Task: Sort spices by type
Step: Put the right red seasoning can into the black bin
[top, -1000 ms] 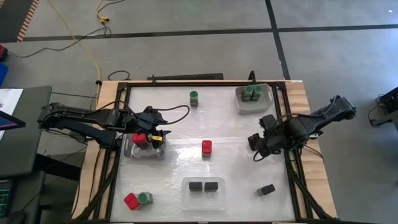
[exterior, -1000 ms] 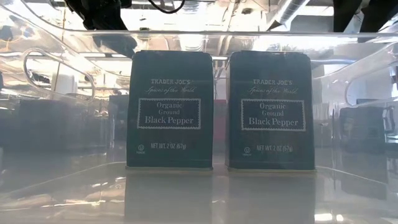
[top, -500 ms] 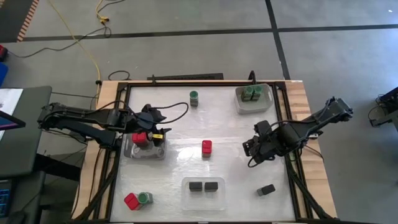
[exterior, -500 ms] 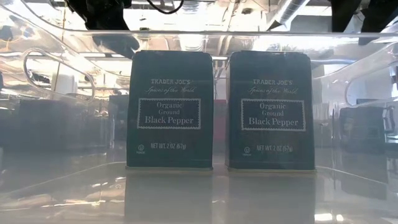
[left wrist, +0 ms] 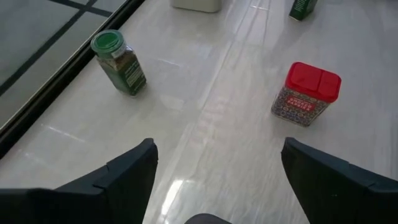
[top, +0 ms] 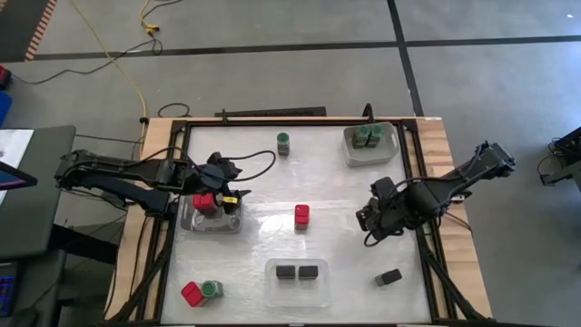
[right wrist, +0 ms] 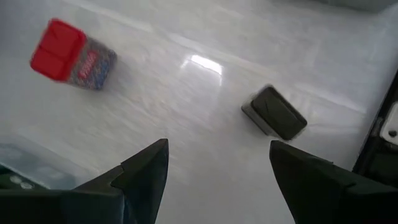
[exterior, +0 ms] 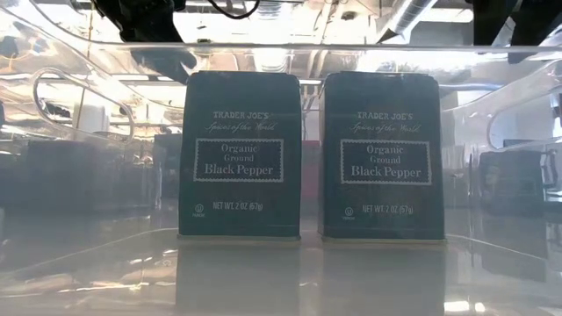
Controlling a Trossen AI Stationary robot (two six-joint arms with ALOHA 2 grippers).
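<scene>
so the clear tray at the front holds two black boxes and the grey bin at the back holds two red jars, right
Not quite. The clear tray does hold two black boxes, but the grey bin holds two green-lidded jars, not red ones. The high view shows it.

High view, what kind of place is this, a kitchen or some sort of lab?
Most likely a robotics lab or workshop, not a kitchen: a framed wooden table stands on a bare concrete floor, a yellow cable trails across it, and spice jars sit in trays.
</scene>
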